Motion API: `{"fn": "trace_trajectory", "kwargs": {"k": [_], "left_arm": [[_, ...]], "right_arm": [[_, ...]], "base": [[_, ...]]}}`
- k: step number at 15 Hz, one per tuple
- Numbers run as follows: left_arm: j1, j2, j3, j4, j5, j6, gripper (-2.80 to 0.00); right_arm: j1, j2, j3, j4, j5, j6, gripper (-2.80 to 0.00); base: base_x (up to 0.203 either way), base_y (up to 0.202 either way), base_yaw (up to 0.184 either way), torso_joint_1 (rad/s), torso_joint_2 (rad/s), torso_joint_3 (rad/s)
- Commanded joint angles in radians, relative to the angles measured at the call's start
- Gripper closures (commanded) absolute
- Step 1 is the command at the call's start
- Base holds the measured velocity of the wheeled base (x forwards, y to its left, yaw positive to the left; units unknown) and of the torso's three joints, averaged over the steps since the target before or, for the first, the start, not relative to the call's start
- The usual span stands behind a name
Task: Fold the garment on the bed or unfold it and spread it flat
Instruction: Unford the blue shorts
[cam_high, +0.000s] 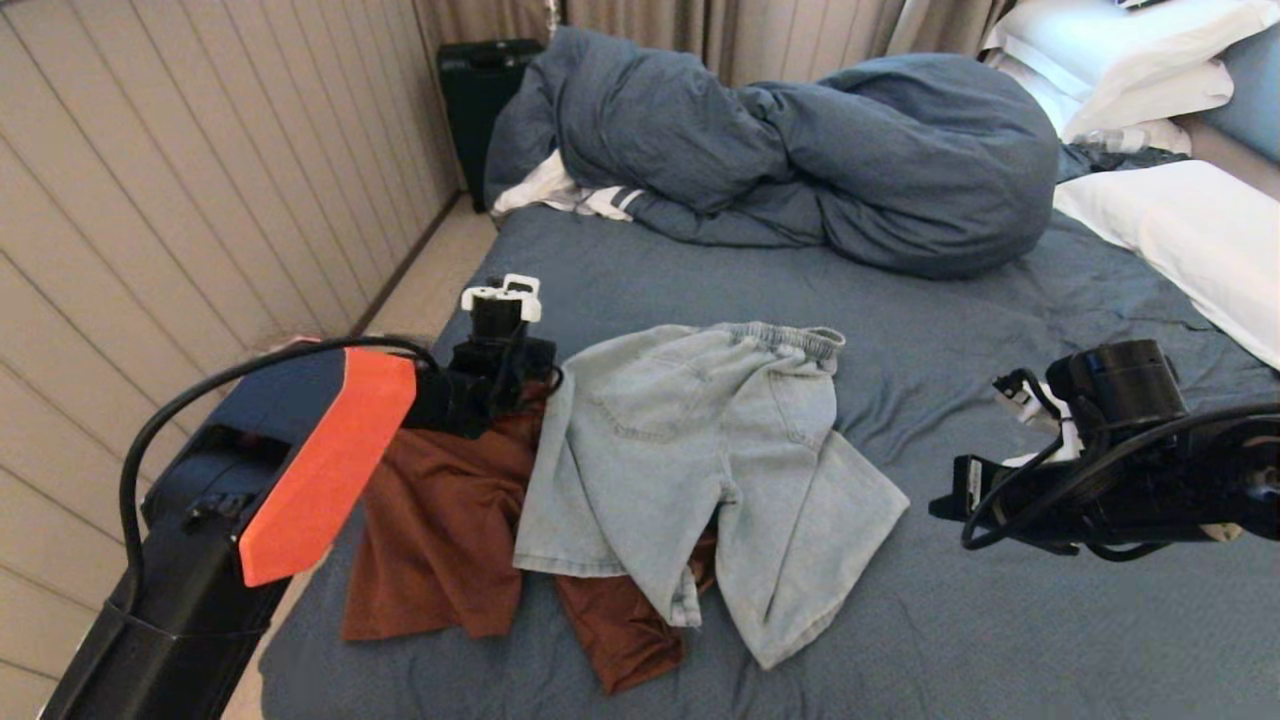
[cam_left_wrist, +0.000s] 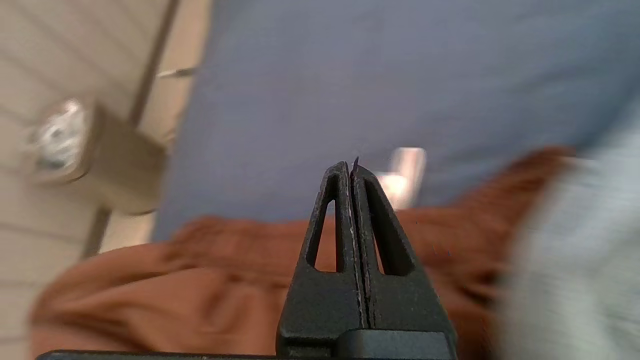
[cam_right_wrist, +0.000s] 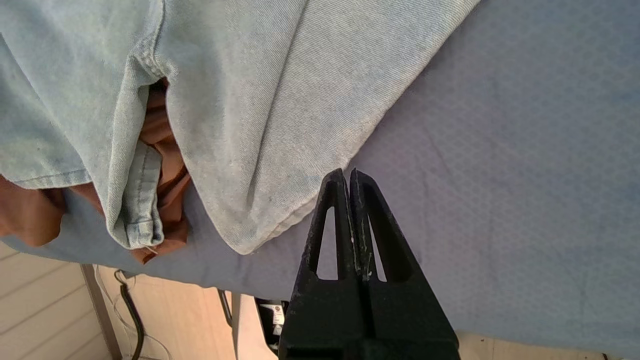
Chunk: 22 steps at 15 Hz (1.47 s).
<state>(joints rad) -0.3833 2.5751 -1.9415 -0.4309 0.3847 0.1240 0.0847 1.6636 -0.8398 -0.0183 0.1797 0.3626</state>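
Light denim shorts (cam_high: 690, 460) lie spread on the bed (cam_high: 1000, 620), partly on top of a rust-brown garment (cam_high: 440, 530). My left arm (cam_high: 330, 450) reaches in from the left, its wrist over the brown garment's far edge. The left gripper (cam_left_wrist: 351, 167) is shut and holds nothing, hovering above the brown garment (cam_left_wrist: 150, 300) beside the denim (cam_left_wrist: 575, 260). My right arm (cam_high: 1110, 450) hangs over the sheet to the right of the shorts. The right gripper (cam_right_wrist: 348, 172) is shut and empty, just off the hem of a denim leg (cam_right_wrist: 280, 125).
A bunched blue duvet (cam_high: 800, 150) fills the far side of the bed, with white pillows (cam_high: 1190, 230) at the right and a white striped cloth (cam_high: 570, 195) under the duvet. The bed's left edge drops to the floor (cam_high: 440, 270) along a panelled wall. A black suitcase (cam_high: 480, 90) stands in the corner.
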Motion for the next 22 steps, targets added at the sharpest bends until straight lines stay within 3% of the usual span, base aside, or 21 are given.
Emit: {"fn": "trace_trajectory", "kwargs": {"k": [1, 5, 8, 12, 14, 18, 19, 22], "left_arm": [[0.047, 0.001, 0.003, -0.004, 0.011, -0.012, 0.00], [0.041, -0.103, 0.098, 0.007, 0.043, -0.081, 0.00], [-0.011, -0.260, 0.376, 0.006, 0.033, -0.141, 0.00], [-0.125, -0.438, 0.803, 0.002, -0.049, -0.241, 0.00], [-0.171, -0.532, 0.926, 0.011, -0.090, -0.312, 0.00], [-0.176, -0.641, 1.085, 0.006, -0.198, -0.404, 0.00], [-0.177, -0.626, 1.076, 0.009, -0.198, -0.405, -2.80], [-0.171, -0.585, 1.082, 0.015, -0.259, -0.416, -2.80]], "right_arm": [[0.001, -0.009, 0.006, -0.003, 0.001, 0.004, 0.00], [0.012, -0.024, 0.008, 0.000, 0.000, 0.003, 0.00], [0.080, -0.012, -0.015, 0.000, 0.000, 0.004, 0.00], [0.208, 0.034, -0.145, 0.030, -0.010, 0.027, 0.00], [0.236, 0.047, -0.213, 0.125, -0.012, 0.032, 0.00], [0.228, 0.060, -0.137, 0.128, -0.008, 0.021, 0.00], [0.228, 0.065, -0.125, 0.127, -0.007, 0.021, 0.00], [0.225, 0.059, -0.109, 0.127, -0.005, 0.024, 0.00]], "base": [[0.000, 0.000, 0.000, 0.000, 0.00, 0.000], [0.000, 0.000, 0.000, 0.000, 0.00, 0.000], [0.000, 0.000, 0.000, 0.000, 0.00, 0.000], [0.000, 0.000, 0.000, 0.000, 0.00, 0.000], [0.000, 0.000, 0.000, 0.000, 0.00, 0.000], [0.000, 0.000, 0.000, 0.000, 0.00, 0.000], [0.000, 0.000, 0.000, 0.000, 0.00, 0.000], [0.000, 0.000, 0.000, 0.000, 0.00, 0.000]]}}
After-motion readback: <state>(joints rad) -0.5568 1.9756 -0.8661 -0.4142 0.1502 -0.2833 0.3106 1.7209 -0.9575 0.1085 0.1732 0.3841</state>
